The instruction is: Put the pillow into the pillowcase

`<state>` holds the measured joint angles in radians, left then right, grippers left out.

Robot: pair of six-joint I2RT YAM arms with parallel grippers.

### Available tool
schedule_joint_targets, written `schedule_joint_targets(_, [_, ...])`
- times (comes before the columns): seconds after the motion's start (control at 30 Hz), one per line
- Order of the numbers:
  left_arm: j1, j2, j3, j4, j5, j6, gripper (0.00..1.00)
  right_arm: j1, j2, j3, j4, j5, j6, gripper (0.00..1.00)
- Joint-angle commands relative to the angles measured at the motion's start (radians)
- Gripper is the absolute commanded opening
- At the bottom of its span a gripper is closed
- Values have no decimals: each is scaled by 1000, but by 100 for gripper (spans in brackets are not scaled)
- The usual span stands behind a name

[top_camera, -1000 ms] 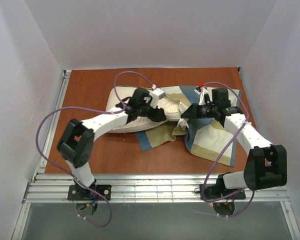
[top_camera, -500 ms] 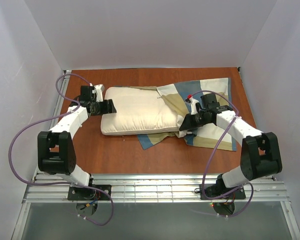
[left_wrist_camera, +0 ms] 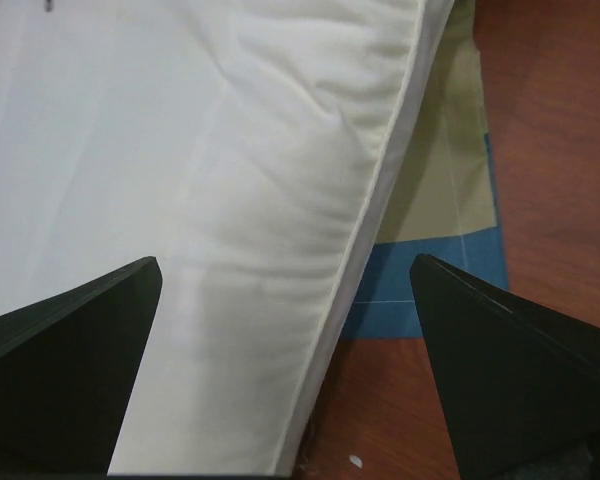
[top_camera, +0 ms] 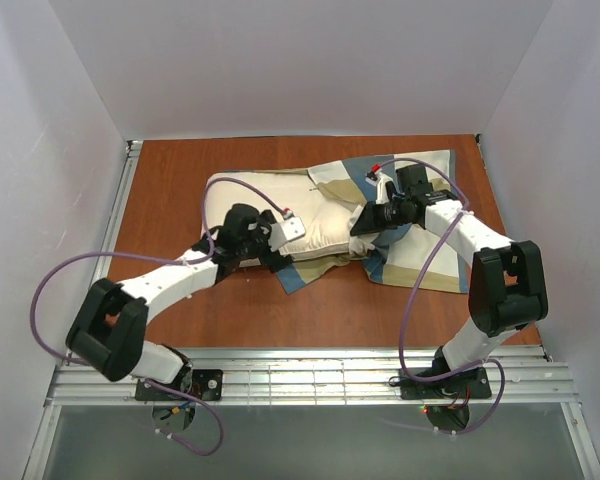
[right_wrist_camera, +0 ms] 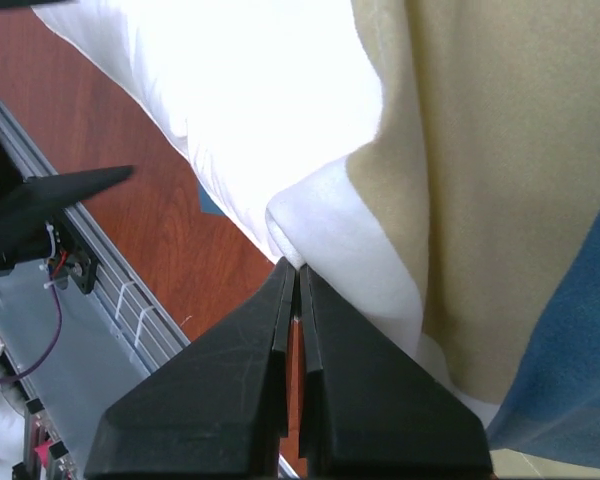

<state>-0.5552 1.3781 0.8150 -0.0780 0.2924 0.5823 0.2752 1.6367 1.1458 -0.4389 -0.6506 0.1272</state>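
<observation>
The pillow (top_camera: 263, 208) is plump, soft and light. It will sag and fold if lifted by one corner, so the piped seam along its near long edge, or a pinch of the casing at a corner, is the better place to hold it. Its cotton face should slide easily enough over cloth, though the stuffing is likely to bunch up at a tight opening. The pillowcase (top_camera: 425, 185) is thin and limp, so it keeps no mouth of its own and a hem has to be held up for the pillow to go in.

The pillow lies flat on the table (top_camera: 170, 190), and the pillowcase is draped over its right end and spreads out beyond it. One blue corner of the pillowcase pokes out from under the pillow's near edge.

The left gripper (left_wrist_camera: 285, 262) hangs just over the pillow's near edge with its fingers spread wide and nothing in them. The seam runs between the two fingers, so closing them there should catch the rim.

The right gripper (right_wrist_camera: 296, 268) sits at the pillow's right end, where the pillowcase starts. Its fingers are pressed together, and a cream fold of the pillowcase hem comes to a point right at the tips. It appears to be pinching that hem, though the tips hide the actual contact.
</observation>
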Motion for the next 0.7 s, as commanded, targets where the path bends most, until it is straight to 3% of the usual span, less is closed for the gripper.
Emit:
schedule_joint_targets(0.0, [-69, 111, -66, 217, -151, 258, 96, 5, -9, 78, 80, -14, 17, 1])
schedule_joint_targets(0.17, [-107, 271, -89, 439, -280, 353, 96, 12, 6, 66, 83, -35, 17, 1])
schedule_joint_targets(0.23, [-115, 331, -54, 449, -332, 363, 86, 24, 15, 48, 85, -40, 17, 1])
schedule_joint_targets(0.27, [-115, 352, -39, 449, -341, 358, 77, 31, 18, 42, 85, -41, 15, 1])
schedule_joint_targets(0.3, [-117, 381, 10, 425, -343, 325, 46, 50, 26, 42, 88, -43, 14, 1])
schedule_joint_targets(0.33, [-115, 394, 38, 425, -335, 289, 29, 59, 29, 43, 88, -46, 15, 1])
schedule_joint_targets(0.37, [-115, 400, 80, 367, -323, 243, 6, 68, 35, 49, 89, -50, 20, 1])
schedule_joint_targets(0.4, [-114, 417, 126, 324, -308, 99, 0, 93, 40, 57, 92, -56, 25, 1])
schedule_joint_targets(0.43, [-112, 426, 250, 199, -245, 17, 0, 104, 44, 69, 97, -60, 43, 1])
schedule_joint_targets(0.53, [-100, 470, 403, 5, -162, -297, 0, 139, 38, 143, 104, -75, 72, 1])
schedule_joint_targets(0.63, [-103, 483, 493, -37, -87, -502, 0, 151, 9, 201, 123, -32, 86, 1])
schedule_joint_targets(0.67, [-103, 490, 527, -51, -76, -536, 0, 151, -3, 228, 115, 1, 45, 11])
